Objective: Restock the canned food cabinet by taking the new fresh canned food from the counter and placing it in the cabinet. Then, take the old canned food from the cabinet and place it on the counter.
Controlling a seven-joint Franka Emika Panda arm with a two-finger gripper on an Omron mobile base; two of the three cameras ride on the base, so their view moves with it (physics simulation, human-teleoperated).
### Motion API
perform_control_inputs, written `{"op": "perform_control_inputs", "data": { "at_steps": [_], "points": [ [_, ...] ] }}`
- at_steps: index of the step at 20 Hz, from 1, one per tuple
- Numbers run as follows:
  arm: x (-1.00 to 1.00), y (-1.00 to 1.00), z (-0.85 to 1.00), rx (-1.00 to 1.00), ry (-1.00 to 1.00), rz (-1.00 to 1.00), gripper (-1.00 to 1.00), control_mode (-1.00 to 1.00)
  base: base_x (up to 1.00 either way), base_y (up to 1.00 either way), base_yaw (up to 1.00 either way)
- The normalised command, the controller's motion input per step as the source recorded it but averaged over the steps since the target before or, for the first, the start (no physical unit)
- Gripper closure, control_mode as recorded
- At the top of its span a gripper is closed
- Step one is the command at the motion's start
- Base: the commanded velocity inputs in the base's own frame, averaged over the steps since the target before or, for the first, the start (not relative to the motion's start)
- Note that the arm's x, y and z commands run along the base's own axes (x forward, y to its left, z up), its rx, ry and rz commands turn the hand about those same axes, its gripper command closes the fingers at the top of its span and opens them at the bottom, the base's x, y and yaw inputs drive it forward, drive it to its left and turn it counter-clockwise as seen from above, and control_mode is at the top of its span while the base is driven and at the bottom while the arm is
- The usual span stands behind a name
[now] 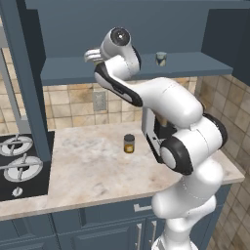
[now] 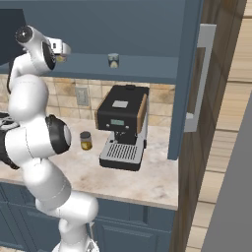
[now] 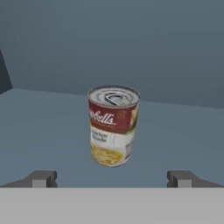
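The gripper (image 3: 112, 179) was held spread wide, nothing pinched between its fingertips (image 3: 41, 179). Just ahead of them the old canned food (image 3: 113, 125) was seen upright on the cabinet (image 1: 73, 71) shelf: red upper band, yellowish lower label, silver pull-tab top. The new fresh canned food (image 1: 161, 59) (grey-blue label) was seen farther right on that shelf. Below, a dark-lidded jar (image 1: 129, 143) was placed on the marbled counter (image 1: 88, 166), near a black coffee machine (image 2: 123, 127); a stovetop (image 1: 19, 163) was set at the left.

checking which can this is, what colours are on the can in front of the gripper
Red upper band, yellowish lower label, silver top; the can shows best in the hand view.
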Motion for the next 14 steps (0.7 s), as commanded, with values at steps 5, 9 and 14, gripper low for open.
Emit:
{"op": "perform_control_inputs", "data": {
  "at_steps": [5,9,14],
  "points": [
    [0.25,0.01,-0.04,0.00,0.00,0.00,-1.00,-1.00,0.00,0.00,0.00],
    [0.23,0.00,-0.07,0.00,0.00,0.00,-1.00,-1.00,0.00,0.00,0.00],
    [0.23,0.00,-0.05,-0.01,0.00,0.00,-1.00,-1.00,0.00,0.00,0.00]
  ]
}}
